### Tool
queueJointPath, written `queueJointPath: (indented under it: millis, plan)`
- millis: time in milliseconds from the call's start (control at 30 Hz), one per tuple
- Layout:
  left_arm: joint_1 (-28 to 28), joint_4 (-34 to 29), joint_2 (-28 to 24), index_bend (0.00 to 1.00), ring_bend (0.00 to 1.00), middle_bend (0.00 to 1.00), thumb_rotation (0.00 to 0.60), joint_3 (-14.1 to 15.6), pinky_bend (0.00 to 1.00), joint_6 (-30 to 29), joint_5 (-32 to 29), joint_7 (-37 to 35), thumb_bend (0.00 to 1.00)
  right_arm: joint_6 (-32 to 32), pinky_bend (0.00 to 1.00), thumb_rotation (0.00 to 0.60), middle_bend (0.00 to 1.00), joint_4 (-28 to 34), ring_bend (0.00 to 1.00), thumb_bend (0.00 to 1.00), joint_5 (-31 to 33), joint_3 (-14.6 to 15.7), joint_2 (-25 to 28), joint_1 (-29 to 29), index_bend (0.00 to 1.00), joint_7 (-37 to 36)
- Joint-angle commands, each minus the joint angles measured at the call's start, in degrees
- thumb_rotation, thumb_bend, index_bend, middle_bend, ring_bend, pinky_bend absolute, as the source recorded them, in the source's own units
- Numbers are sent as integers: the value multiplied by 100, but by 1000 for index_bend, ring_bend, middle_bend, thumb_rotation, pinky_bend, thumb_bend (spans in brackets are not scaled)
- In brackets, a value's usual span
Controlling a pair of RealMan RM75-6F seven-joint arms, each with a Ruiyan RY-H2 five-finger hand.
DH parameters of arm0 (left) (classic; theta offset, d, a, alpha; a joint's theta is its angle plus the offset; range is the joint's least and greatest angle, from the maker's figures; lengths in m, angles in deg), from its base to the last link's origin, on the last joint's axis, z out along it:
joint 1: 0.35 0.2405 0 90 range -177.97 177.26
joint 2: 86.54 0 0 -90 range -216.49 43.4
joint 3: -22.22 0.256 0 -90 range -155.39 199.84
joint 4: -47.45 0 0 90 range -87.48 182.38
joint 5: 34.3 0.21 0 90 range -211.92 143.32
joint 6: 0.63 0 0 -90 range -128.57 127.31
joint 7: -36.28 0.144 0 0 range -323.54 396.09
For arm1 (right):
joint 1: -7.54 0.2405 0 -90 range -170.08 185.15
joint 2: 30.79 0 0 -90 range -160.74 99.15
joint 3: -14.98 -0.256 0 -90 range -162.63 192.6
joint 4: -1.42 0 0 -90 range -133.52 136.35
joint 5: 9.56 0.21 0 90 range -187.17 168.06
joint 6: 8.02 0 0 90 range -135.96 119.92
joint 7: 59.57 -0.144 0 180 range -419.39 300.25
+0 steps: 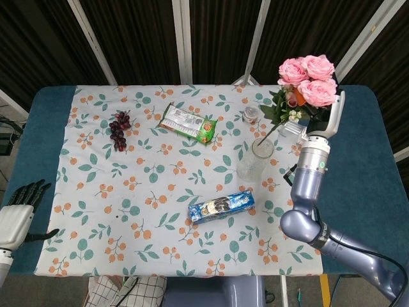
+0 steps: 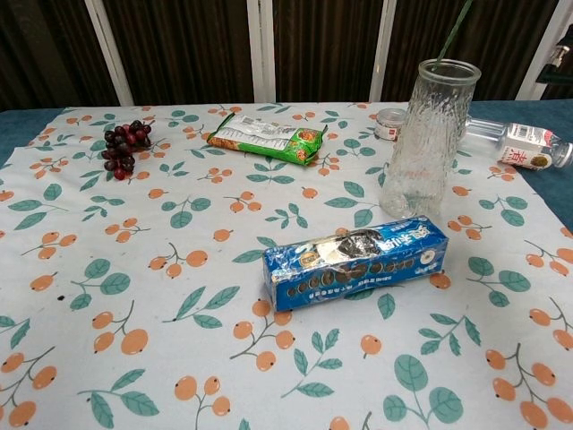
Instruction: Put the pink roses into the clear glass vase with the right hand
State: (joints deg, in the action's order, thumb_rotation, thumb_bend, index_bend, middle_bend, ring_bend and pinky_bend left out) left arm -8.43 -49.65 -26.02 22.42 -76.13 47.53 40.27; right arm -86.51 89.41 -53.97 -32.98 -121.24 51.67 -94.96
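At the upper right of the head view, the right hand grasps the bunch of pink roses with green leaves; its fingers are mostly hidden behind the foliage. A thin green stem slants down to the rim of the clear ribbed glass vase, upright right of centre on the floral tablecloth. At the lower left edge, the black-fingered left hand rests released, fingers apart, partly cut off.
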Motion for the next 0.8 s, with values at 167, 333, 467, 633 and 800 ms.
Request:
queueJointPath:
  millis: [167,333,467,633,800]
  plan:
    - [-8,-11,-15,0,0,0,600,5,0,23,-5,-37,0,57,527,600,551,-281,546,325,-106,191,-232,-98,435,-114]
    - [-12,-25,-18,0,0,0,600,5,0,26,-7,-57,0,147,527,600,551,-378,545,325,-137,359,-347,-310,430,-231]
    - [-19,-40,-20,0,0,0,600,11,0,47,-18,-50,0,86,527,600,551,-367,535,325,-332,626,-469,-538,413,-298]
    - [-24,-53,-8,0,0,0,600,7,0,41,-23,-13,0,100,526,600,531,-439,501,324,-482,781,-595,-604,363,-224]
    - [-25,-50,-6,0,0,0,600,9,0,41,-24,-22,0,214,510,600,500,-492,471,324,-536,718,-666,-528,332,-107]
